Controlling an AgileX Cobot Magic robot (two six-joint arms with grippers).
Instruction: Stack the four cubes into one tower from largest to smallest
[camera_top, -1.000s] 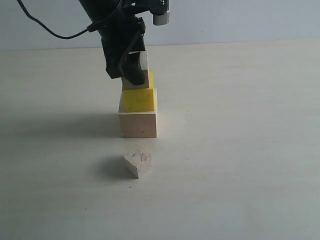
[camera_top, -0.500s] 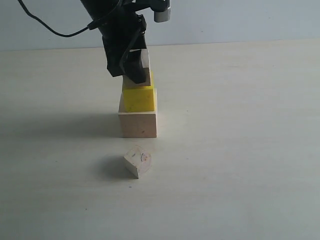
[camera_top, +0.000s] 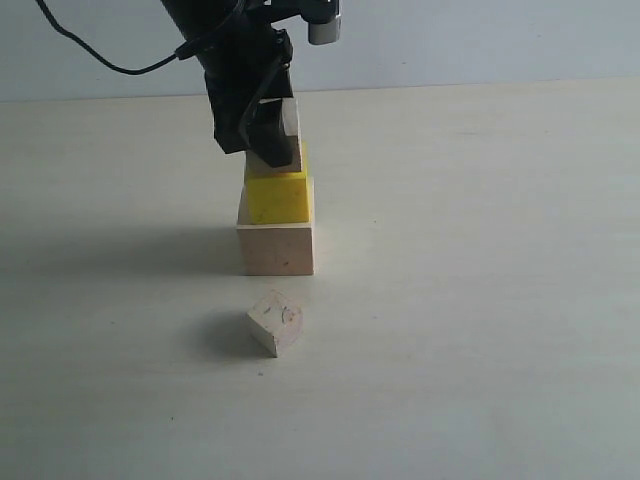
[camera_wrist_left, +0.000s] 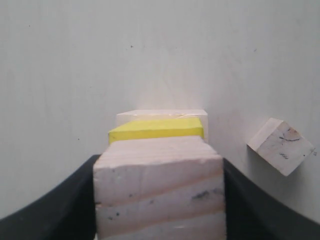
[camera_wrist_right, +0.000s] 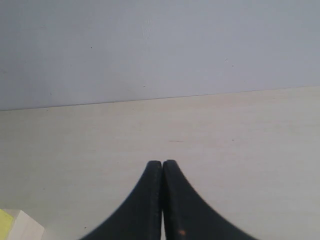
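The large pale wooden cube (camera_top: 276, 250) stands on the table with the yellow cube (camera_top: 278, 198) on top of it. My left gripper (camera_top: 270, 150) is shut on a smaller bare wooden cube (camera_top: 289, 125) right over the yellow cube; whether they touch I cannot tell. In the left wrist view the held cube (camera_wrist_left: 159, 190) fills the space between the black fingers (camera_wrist_left: 65, 210), with the yellow cube (camera_wrist_left: 156, 129) just beyond. The smallest cube (camera_top: 275, 322), with a knot mark, lies turned on the table in front of the stack. My right gripper (camera_wrist_right: 162, 167) is shut and holds nothing.
The pale tabletop (camera_top: 480, 300) stretches around the stack, and a grey wall (camera_top: 480, 40) rises behind its far edge. A black cable (camera_top: 100, 60) hangs from the left arm. The large cube's corner (camera_wrist_right: 22, 225) shows in the right wrist view.
Over the last second the left gripper and its cube shifted slightly up and to the right above the yellow cube, then held still. The right gripper has not moved.
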